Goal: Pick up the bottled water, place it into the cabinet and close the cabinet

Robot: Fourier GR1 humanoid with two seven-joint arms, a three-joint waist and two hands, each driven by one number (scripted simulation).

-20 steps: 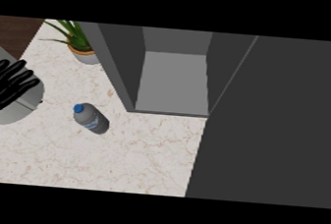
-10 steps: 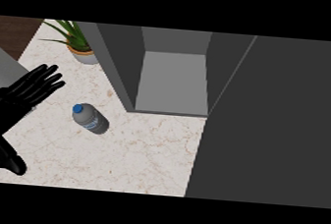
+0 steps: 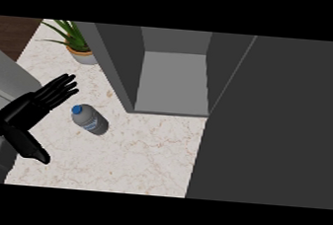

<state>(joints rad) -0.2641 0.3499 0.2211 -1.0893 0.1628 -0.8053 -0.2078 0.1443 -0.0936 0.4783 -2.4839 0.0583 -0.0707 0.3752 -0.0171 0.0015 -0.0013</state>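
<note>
A small water bottle (image 3: 90, 120) with a blue cap stands on the marble counter (image 3: 144, 152), a little left of the cabinet's front. The grey cabinet (image 3: 170, 80) stands open, its inside bare, and its dark door (image 3: 278, 123) swings out to fill the right side of the view. My left hand (image 3: 32, 114) hovers just left of the bottle, open, fingers straight and pointing up-right, thumb hanging down toward the lower edge. A small gap separates its fingers from the bottle. My right hand does not show.
A potted green plant (image 3: 74, 43) stands at the back left beside the cabinet's left wall. A grey appliance body (image 3: 0, 79) borders the counter on the left. Dark wood floor (image 3: 8, 30) shows at the top left.
My left hand has moved right and forward, from the view's left edge toward the bottle, with its fingers spread out straight. The bottle and cabinet have not moved.
</note>
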